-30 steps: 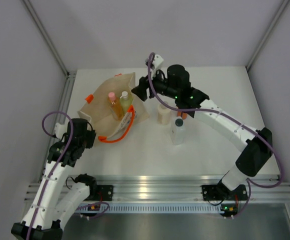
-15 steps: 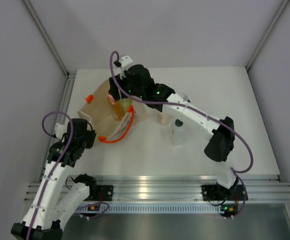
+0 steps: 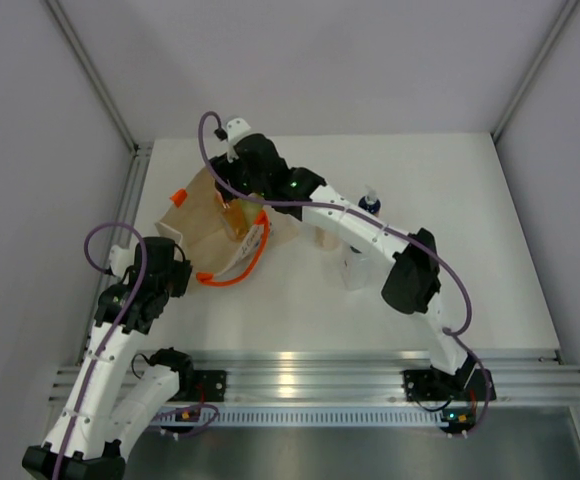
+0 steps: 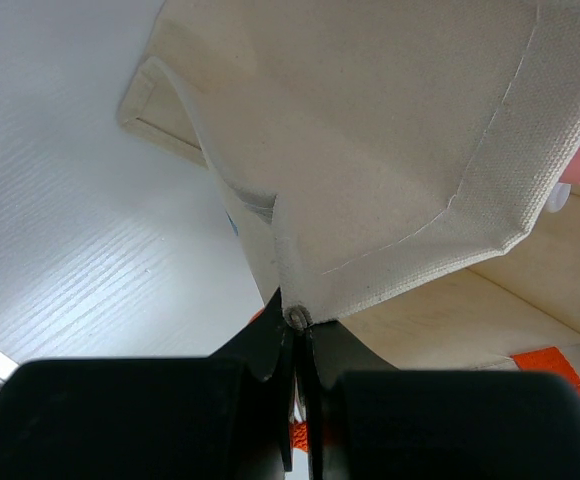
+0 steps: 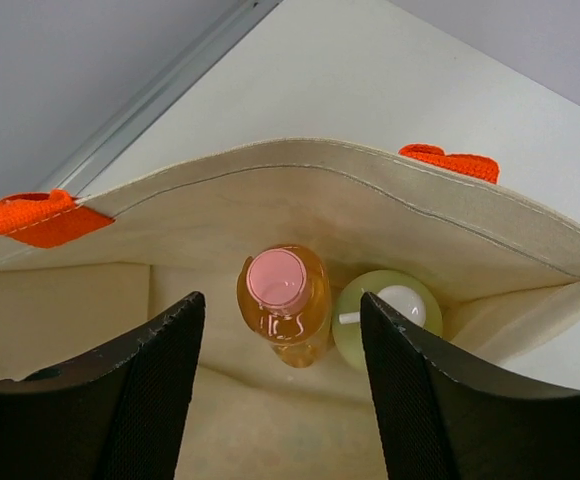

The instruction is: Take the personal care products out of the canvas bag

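The canvas bag (image 3: pixel 198 215) stands open at the table's back left. My left gripper (image 4: pixel 297 320) is shut on a folded hem of the canvas bag (image 4: pixel 390 130) at its near corner. My right gripper (image 5: pixel 281 302) hangs open above the mouth of the bag (image 5: pixel 300 190). Its fingers straddle a peach bottle with a pink cap (image 5: pixel 282 300). A yellow-green bottle with a white cap (image 5: pixel 390 315) stands beside it inside. On the table to the right of the bag stand a cream squat bottle (image 3: pixel 324 236), a clear bottle (image 3: pixel 353 270) and a blue-topped bottle (image 3: pixel 370 203).
Orange loop handles (image 5: pixel 40 215) sit on the bag's rim, and one (image 3: pixel 235 272) droops onto the table in front. A metal rail (image 3: pixel 135 190) runs along the table's left edge beside the bag. My right arm (image 3: pixel 370 235) arches over the three standing bottles.
My right arm has swung left from above the standing bottles to over the bag's mouth, and its jaws have narrowed slightly. The blue-topped bottle is now uncovered. The left arm has not moved.
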Available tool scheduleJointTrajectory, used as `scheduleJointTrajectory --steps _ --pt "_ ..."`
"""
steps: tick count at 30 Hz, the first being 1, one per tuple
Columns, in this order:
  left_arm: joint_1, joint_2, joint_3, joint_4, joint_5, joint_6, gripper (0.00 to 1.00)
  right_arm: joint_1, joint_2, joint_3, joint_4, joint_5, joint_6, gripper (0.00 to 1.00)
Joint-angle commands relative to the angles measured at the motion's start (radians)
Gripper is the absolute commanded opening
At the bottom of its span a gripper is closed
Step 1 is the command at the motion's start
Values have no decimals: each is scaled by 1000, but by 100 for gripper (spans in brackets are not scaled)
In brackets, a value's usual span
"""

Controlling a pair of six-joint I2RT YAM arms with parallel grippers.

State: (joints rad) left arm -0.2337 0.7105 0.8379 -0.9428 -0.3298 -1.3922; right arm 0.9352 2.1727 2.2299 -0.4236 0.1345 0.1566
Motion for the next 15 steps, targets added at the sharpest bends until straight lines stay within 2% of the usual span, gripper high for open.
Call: scheduleJointTrajectory --steps 1,5,12,15 --pt "-1 -3 1 16 34 -2 0 22 50 76 -10 17 -32 62" --pt "-1 -3 0 16 23 2 0 28 102 112 16 17 -106 61" --pt "-1 -14 -5 16 15 9 0 22 147 125 57 -9 -117 58" --pt "-1 -13 -6 16 17 10 0 20 165 123 62 -24 -114 53"
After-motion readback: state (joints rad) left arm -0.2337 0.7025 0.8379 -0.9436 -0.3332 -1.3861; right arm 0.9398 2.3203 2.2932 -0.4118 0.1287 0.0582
